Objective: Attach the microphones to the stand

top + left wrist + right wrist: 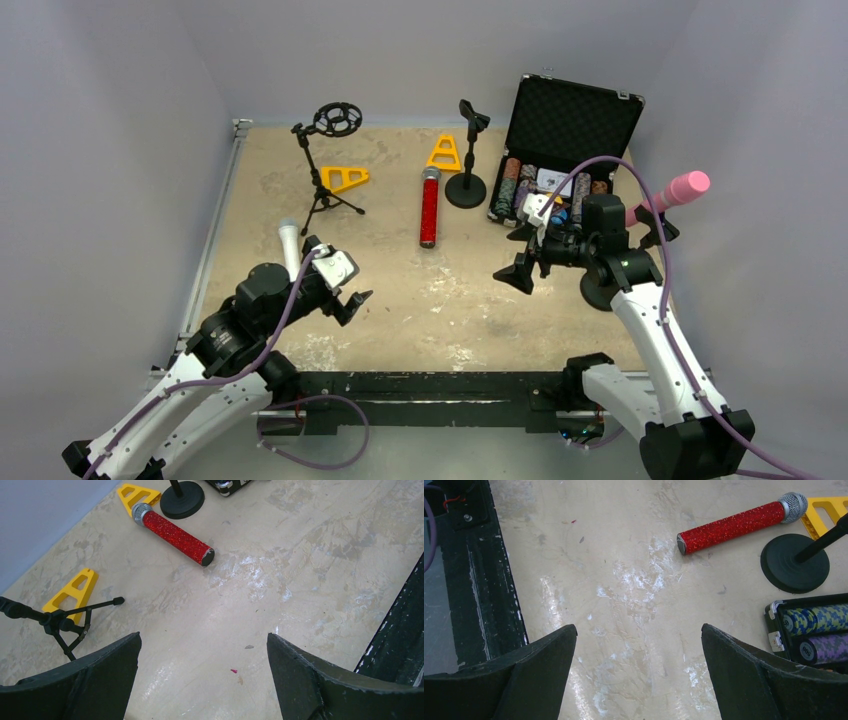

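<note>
Black fingers of the left gripper (203,637) stand spread wide over bare tabletop (300,555), holding nothing, and the right gripper (639,627) is spread just as wide and is equally empty. The white microphone (289,243) lies flat just beside the left gripper, partly hidden by it. A careless swing there could shove it toward the left edge, and a pinch on its round body could make it roll or squirt out. The red microphone (172,533) lies mid-table, well ahead of both grippers. Its silver head is close to the base of the round-base stand (467,150) and to a yellow wedge (444,153), so fingers closing near the head may bump that base and shift the stand. The pink microphone (672,195) appears to sit tilted in a stand right behind the right arm (645,320). I judge this the likeliest mishap: the arm drawing back could topple it. The tripod stand (325,170) with its ring mount (338,119) stands far left beside a second yellow wedge (345,178); it looks light and may tip when a microphone is pressed in. An open case (570,120) of poker chips (814,620) crowds the right gripper's far side, narrowing its path to the round-base stand.
</note>
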